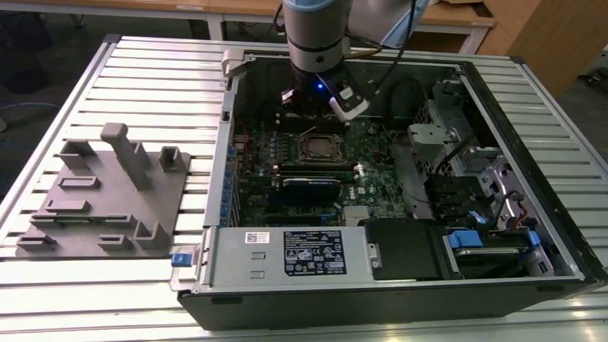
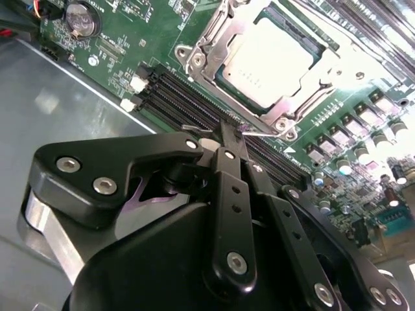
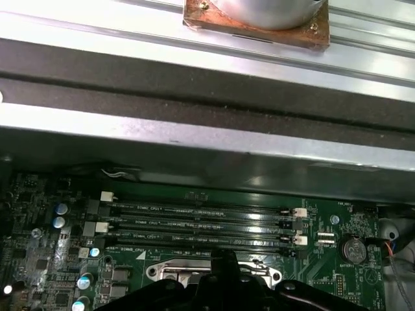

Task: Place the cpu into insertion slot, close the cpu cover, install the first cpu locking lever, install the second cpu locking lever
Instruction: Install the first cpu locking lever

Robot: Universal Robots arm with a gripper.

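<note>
While the grey fixture [image 1: 95, 192] stands on the slatted table [image 1: 142, 78] at the exterior view's left, the open case [image 1: 285, 313] takes up the middle and the exterior view's right. A blue tab [image 1: 182, 256] sticks out at the case's near left corner. Inside lies the green board [image 1: 256, 153], with the slot [image 1: 320, 148] near its middle.

The arm [image 1: 318, 35] comes down from the far side. Its gripper [image 2: 232, 133] hangs low just beyond the slot's far edge. In the second wrist view its black fingers [image 2: 230, 194] are drawn together, and their tips meet at a thin wire lever [image 2: 266, 133] along the slot's edge. Whether they pinch that lever I cannot tell.

The cpu [image 2: 269, 61] sits in the slot, dull silver top up. The cover [image 2: 214, 39] lies flat over its edges, framing it.

Long black memory slots [image 2: 188, 97] run between the gripper and the case wall, showing in both wrist views. A coin cell [image 2: 81, 18] sits on the board past their end. Drive bays [image 1: 475, 178] and a blue clip [image 1: 463, 239] fill the case's right side in the exterior view.
</note>
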